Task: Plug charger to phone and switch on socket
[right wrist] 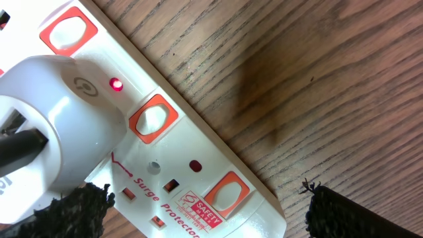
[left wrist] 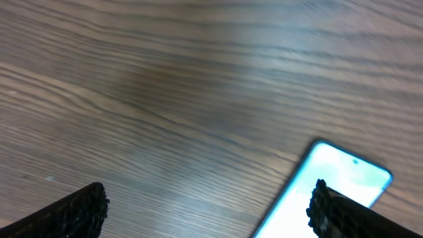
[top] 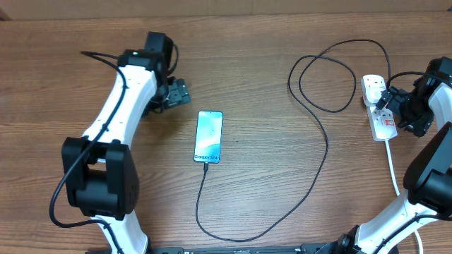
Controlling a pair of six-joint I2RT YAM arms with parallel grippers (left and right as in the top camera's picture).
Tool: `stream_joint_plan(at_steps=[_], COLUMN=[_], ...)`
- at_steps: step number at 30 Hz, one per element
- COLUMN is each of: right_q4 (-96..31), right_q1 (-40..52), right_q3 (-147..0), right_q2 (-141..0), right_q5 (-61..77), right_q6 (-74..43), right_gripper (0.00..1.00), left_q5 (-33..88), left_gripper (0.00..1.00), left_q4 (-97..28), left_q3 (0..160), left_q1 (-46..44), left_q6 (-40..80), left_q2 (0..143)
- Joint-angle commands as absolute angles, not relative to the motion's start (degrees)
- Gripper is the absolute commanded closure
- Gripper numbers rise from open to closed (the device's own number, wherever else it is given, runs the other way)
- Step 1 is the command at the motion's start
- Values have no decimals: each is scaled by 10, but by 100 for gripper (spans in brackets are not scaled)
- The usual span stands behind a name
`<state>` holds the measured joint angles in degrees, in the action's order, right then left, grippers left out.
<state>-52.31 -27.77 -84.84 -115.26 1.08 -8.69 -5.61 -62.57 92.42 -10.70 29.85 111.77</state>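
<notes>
Checking state. Phone (top: 208,137) lies flat and screen-up at table centre, long axis 12–6, "Galaxy S24" text end at 6. Charger (top: 327,148) tip meets the phone's 6 o'clock edge; the cable swings out toward 5, climbs toward 1, forms a loop and ends at the socket (top: 381,116). Socket sits at the 3 o'clock edge, long axis roughly 11–5, white lead (top: 390,166) leaving toward 6.

Count: one phone, one charger, one socket. Right wrist view shows three red-framed switches (right wrist: 153,119), one white adaptor (right wrist: 59,125) seated and one red lamp (right wrist: 116,84) lit.

Left gripper (top: 176,93) is at 10 o'clock of the phone, jaws spread, holding nothing. Right gripper (top: 390,99) is over the socket, jaws spread, gripping nothing.

Table (top: 268,42) is brown wood grain; little of the room shows.
</notes>
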Motion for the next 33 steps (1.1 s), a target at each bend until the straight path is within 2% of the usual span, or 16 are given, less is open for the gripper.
stream_joint_plan(at_steps=[1, 13, 33], right_q4=[-515, -515, -515], right_q1=[-275, -275, -275], right_q3=[-863, -863, -863], right_q2=[-1156, -1156, -1156], right_q5=[20, 20, 20], right_q6=[-85, -85, -85], right_gripper=[0, 0, 0], left_q5=[-55, -55, -55], left_gripper=[0, 0, 0], left_q4=[-625, -626, -626], left_q3=[935, 935, 935], left_q1=[-137, -222, -225], left_q6=[304, 304, 304], left_q2=[1077, 951, 917])
